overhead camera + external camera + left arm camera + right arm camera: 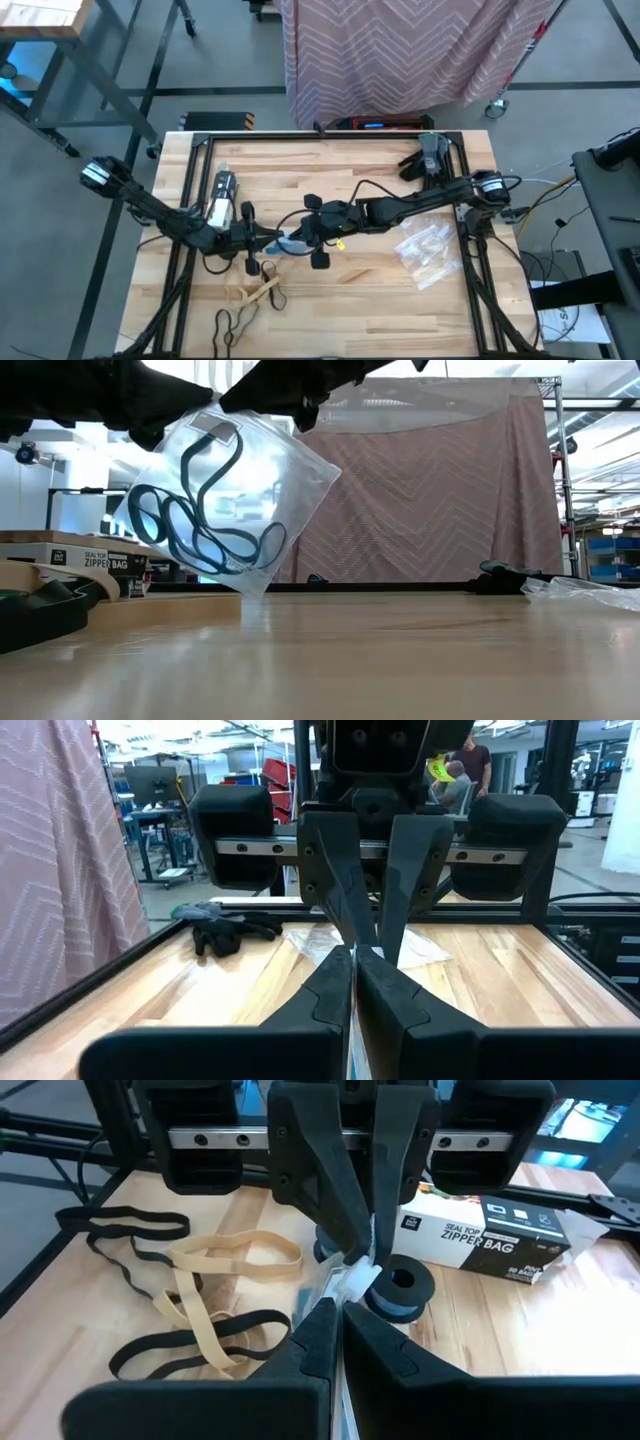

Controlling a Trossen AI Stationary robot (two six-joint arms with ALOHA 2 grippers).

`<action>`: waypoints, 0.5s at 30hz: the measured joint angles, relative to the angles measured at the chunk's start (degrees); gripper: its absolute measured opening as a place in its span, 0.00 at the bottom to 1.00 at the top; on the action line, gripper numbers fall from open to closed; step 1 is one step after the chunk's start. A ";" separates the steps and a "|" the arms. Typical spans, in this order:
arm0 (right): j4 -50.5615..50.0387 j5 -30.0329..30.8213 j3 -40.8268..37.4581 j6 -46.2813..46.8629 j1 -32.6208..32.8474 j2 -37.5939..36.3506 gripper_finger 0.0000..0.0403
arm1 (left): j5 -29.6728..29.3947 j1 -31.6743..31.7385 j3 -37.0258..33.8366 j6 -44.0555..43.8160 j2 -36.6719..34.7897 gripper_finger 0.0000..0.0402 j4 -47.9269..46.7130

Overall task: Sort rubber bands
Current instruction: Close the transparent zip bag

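Glossy clear plastic bag, smooth pale wood table, matt rubber bands, woven cloth curtain

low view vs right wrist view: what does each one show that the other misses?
Only the low view: blue rubber bands inside the clear plastic zipper bag, held up off the table, and the chevron-patterned curtain behind.

Only the right wrist view: loose tan rubber bands and black rubber bands lying on the wooden table.

Both: the white and black zipper bag box, and the bag itself.
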 joint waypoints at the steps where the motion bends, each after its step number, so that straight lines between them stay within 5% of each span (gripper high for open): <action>1: 0.02 0.02 0.00 0.00 0.00 0.00 0.01 | 0.03 0.00 0.00 0.54 -0.04 0.00 0.21; 9: 0.17 0.46 0.02 0.77 -0.02 -0.02 0.03 | 1.55 -0.02 0.00 -1.77 -0.98 0.00 -0.01; 15: 0.03 0.52 0.02 0.99 -0.04 -0.72 0.16 | 1.62 -0.02 0.00 -1.91 -1.11 0.00 0.28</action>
